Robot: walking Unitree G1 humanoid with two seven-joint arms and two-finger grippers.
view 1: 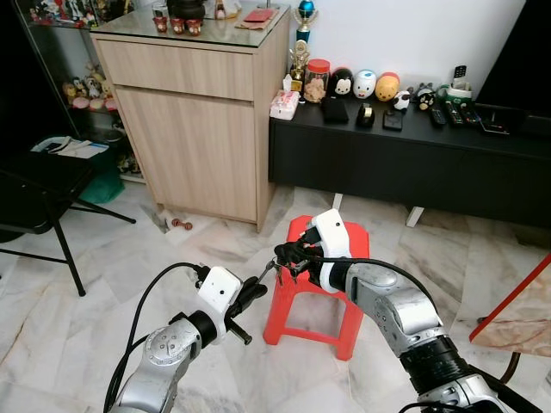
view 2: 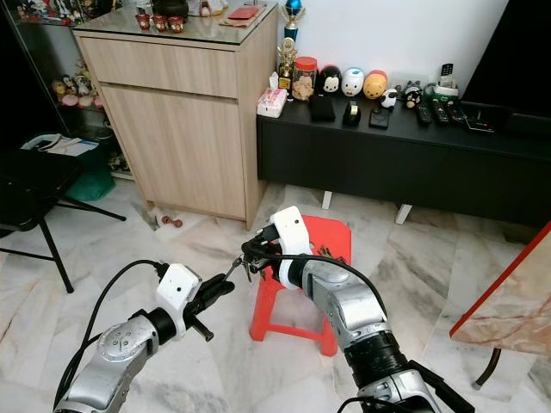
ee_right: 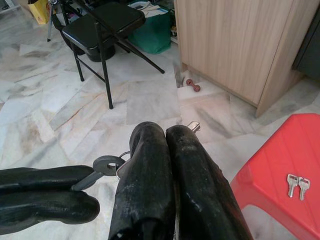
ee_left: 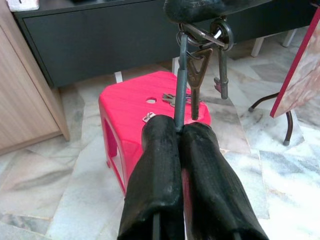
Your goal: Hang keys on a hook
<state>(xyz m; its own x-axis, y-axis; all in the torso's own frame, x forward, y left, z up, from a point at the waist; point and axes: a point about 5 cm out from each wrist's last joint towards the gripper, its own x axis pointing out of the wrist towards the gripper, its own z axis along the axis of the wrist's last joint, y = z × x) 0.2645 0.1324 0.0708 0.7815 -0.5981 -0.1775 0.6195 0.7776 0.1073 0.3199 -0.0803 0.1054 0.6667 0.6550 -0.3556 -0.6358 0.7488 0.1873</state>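
Note:
My left gripper (view 1: 256, 290) is shut on the blade of a thin grey key (ee_left: 181, 75), which it holds out over the floor beside the red stool (view 1: 297, 292). That key is one of a bunch on a ring, which passes through its head. My right gripper (view 1: 284, 255) is shut on the key ring from above, its fingers (ee_left: 195, 7) just by the key's head. In the right wrist view its fingertips (ee_right: 150, 135) meet above the ring (ee_right: 107, 162), with the left fingers (ee_right: 45, 192) alongside. More small keys (ee_right: 295, 185) lie on the stool's top.
A tall wooden cabinet (view 1: 198, 129) stands behind the stool. A low black console (view 1: 413, 172) with figurines and remotes runs along the wall. A black folding chair (view 1: 34, 189) is at the left, a red-edged table (view 1: 516, 318) at the right. A small object (view 1: 181, 224) lies on the marble floor.

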